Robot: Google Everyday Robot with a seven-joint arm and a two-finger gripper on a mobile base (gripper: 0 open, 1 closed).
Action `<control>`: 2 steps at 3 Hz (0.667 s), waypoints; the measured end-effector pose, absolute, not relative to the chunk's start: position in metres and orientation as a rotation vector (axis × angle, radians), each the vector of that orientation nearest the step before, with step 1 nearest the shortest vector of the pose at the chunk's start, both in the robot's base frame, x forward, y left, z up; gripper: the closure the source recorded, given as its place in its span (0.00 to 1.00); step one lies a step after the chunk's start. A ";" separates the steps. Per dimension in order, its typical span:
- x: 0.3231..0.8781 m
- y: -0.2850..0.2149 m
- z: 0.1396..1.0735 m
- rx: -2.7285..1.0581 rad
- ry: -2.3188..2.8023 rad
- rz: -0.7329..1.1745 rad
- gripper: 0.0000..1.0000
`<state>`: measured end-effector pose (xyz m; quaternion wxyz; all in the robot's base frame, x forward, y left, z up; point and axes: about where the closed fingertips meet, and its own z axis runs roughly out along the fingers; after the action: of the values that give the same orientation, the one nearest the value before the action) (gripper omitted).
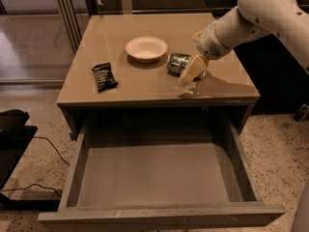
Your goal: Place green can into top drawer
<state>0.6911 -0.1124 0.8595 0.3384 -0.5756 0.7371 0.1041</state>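
The tan counter (145, 88) is the top of a low cabinet that stands on a speckled floor, with dark furniture behind it. A white bowl (146, 49) sits on it. To the left of the bowl and a little toward the front lies a black snack bar wrapper (104, 76).

The green can (177, 63) lies on its side just to the right of the bowl, close to it but apart. Its long axis seems to run roughly across the counter, from the bowl side outward.

The pincer (191, 72) is over the right half of the can. It points down at the can, touching it or almost touching it. So the can lies partly under the pincer. The pincer is open and does not have hold of the can.

The white arm (251, 18) comes in from the upper right.

The top drawer (154, 173) is pulled fully open in front of and below the bowl, with nothing in it. In my judgement the can must first be gripped across its short width.
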 end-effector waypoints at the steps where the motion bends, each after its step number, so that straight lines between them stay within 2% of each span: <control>1: 0.696 -0.107 0.851 -1.504 1.933 0.289 0.00; 2: 0.699 -0.104 0.843 -1.493 1.947 0.314 0.00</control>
<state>0.6993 -0.1043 0.8435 0.3278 -0.5703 0.7436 0.1201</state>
